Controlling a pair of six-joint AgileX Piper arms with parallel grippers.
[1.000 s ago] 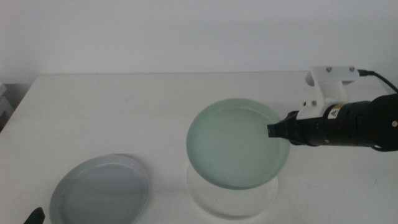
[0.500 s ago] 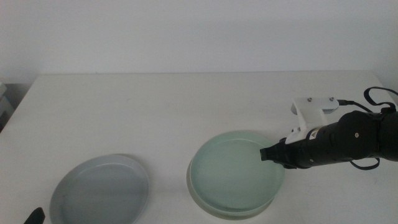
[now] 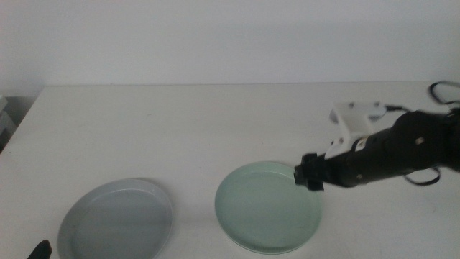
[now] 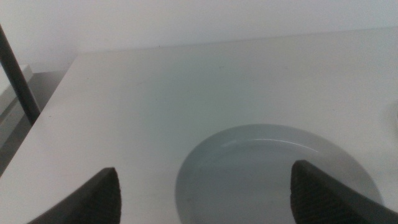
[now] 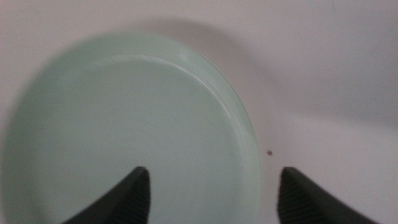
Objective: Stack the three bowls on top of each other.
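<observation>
The right pincer point(image 3: 307, 177), jaws wide, hangs tilted over the mint bowl's point(image 3: 267, 207) rim.

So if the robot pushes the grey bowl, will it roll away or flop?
Probably neither. The grey bowl is wide, shallow and sits flat on the table, so it would likely slide, not roll or tip. Its even round rim suggests it is stiff. The surface looks smooth, so it may be slippery to grip.

White matte counter point(image 3: 180, 122) carries a shallow round grey bowl point(image 3: 115, 220) near-left and a pale mint green bowl point(image 3: 269, 208) near-centre, well apart.
</observation>
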